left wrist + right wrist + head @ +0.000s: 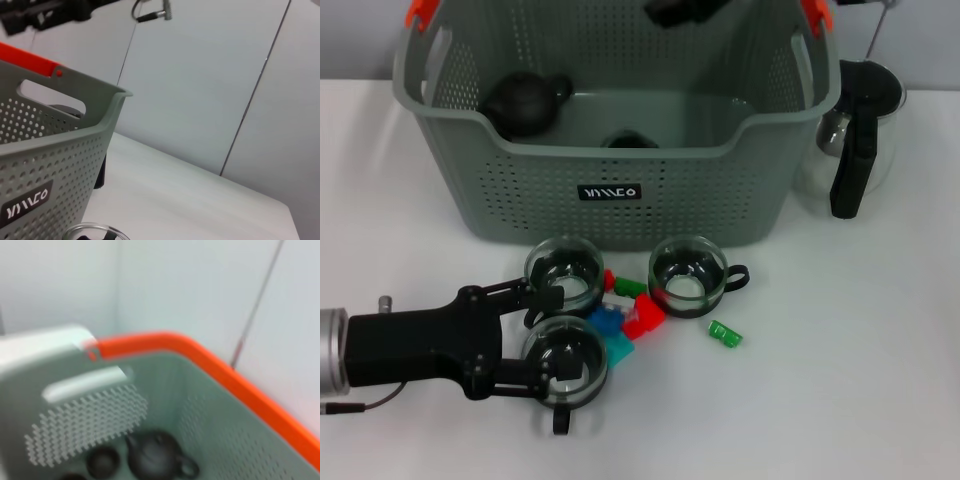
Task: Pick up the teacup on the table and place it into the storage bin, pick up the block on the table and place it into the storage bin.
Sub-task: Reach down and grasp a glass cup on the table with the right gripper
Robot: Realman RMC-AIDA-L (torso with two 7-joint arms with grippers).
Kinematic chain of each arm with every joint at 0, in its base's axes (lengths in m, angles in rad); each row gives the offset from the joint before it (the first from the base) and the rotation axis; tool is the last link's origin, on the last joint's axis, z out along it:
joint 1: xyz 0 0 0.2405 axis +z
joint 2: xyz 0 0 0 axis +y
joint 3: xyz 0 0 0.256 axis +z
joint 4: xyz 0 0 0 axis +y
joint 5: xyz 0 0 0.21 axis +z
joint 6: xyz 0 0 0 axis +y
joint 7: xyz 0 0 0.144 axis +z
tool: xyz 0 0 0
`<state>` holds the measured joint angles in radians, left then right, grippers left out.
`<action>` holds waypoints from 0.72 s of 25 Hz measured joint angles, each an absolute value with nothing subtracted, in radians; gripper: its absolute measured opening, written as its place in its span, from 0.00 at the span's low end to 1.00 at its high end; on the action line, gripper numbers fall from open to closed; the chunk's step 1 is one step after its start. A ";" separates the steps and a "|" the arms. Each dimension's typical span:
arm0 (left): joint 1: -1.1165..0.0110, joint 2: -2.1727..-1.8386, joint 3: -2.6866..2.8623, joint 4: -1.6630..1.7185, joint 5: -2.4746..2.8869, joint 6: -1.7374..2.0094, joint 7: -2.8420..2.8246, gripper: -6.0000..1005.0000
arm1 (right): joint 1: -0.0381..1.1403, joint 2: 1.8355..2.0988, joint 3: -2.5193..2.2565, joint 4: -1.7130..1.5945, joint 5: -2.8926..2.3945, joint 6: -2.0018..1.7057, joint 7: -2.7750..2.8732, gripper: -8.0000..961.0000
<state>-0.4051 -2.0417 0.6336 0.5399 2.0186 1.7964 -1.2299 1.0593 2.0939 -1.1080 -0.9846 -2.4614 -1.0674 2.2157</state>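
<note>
The left tool point(552, 350) lies low near the counter's point(880, 380) front edge, its fingers spread above a glass teacup point(566, 364) that stands on the counter. Two more glass teacups point(565, 272) point(688, 274) stand just in front of the storage bin point(620, 190), with coloured blocks point(635, 318) scattered between them. A dark teapot point(523, 102) sits inside the bin. The right tool point(682, 10) hangs above the bin's far side; whether it is spread I cannot tell. A glass pitcher point(858, 135) stands beside the bin toward the counter's right edge.

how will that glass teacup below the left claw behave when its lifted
The glass teacup looks smooth, so it may slip in the left claw. Its side handle could make it twist. It's probably fragile against the storage bin wall.
</note>
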 joint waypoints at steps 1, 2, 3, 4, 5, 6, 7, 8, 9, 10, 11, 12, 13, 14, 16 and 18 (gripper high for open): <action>-0.405 -2.042 0.634 0.540 2.019 1.796 -1.231 0.93 | 1.038 2.092 -1.106 -1.025 -2.424 -1.092 2.202 0.70; -0.405 -2.042 0.633 0.540 2.019 1.796 -1.232 0.93 | 1.014 2.089 -1.103 -1.070 -2.379 -1.125 2.187 0.70; -0.404 -2.042 0.633 0.540 2.019 1.796 -1.233 0.93 | 0.986 2.085 -1.101 -1.117 -2.329 -1.165 2.170 0.70; -0.404 -2.042 0.632 0.540 2.019 1.796 -1.233 0.93 | 0.963 2.080 -1.100 -1.151 -2.284 -1.206 2.158 0.70; -0.403 -2.042 0.633 0.540 2.019 1.796 -1.233 0.93 | 0.936 2.074 -1.099 -1.189 -2.237 -1.249 2.146 0.70; -0.401 -2.042 0.632 0.540 2.019 1.796 -1.233 0.93 | 0.912 2.068 -1.097 -1.217 -2.202 -1.286 2.137 0.70; -0.400 -2.042 0.632 0.540 2.019 1.796 -1.232 0.93 | 0.887 2.060 -1.095 -1.248 -2.160 -1.325 2.129 0.69; -0.398 -2.042 0.631 0.540 2.019 1.796 -1.230 0.93 | 0.840 2.045 -1.085 -1.292 -2.092 -1.401 2.110 0.69; -0.398 -2.042 0.631 0.540 2.019 1.796 -1.230 0.93 | 0.840 2.045 -1.085 -1.292 -2.092 -1.401 2.110 0.69; -0.398 -2.042 0.631 0.540 2.018 1.796 -1.229 0.93 | 0.820 2.038 -1.076 -1.309 -2.062 -1.442 2.096 0.69; -0.397 -2.042 0.631 0.540 2.018 1.796 -1.229 0.93 | 0.802 2.032 -1.064 -1.321 -2.036 -1.483 2.080 0.69; -0.397 -2.042 0.630 0.540 2.018 1.796 -1.229 0.93 | 0.790 2.027 -1.053 -1.328 -2.017 -1.525 2.062 0.69; -0.397 -2.042 0.630 0.540 2.018 1.796 -1.229 0.93 | 0.778 2.023 -1.040 -1.333 -2.000 -1.573 2.040 0.69; -0.396 -2.042 0.630 0.540 2.018 1.796 -1.229 0.93 | 0.768 2.019 -1.026 -1.336 -1.989 -1.630 2.015 0.69; -0.396 -2.042 0.629 0.540 2.018 1.796 -1.231 0.93 | 0.755 2.015 -1.010 -1.338 -1.987 -1.722 1.976 0.69; -0.396 -2.042 0.629 0.540 2.018 1.797 -1.232 0.93 | 0.746 2.011 -1.006 -1.339 -2.006 -1.807 1.949 0.69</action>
<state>-0.3957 -2.0417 0.6286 0.5399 2.0180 1.7971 -1.2323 0.7460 2.0115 -1.0060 -1.3393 -2.0061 -1.8067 1.9486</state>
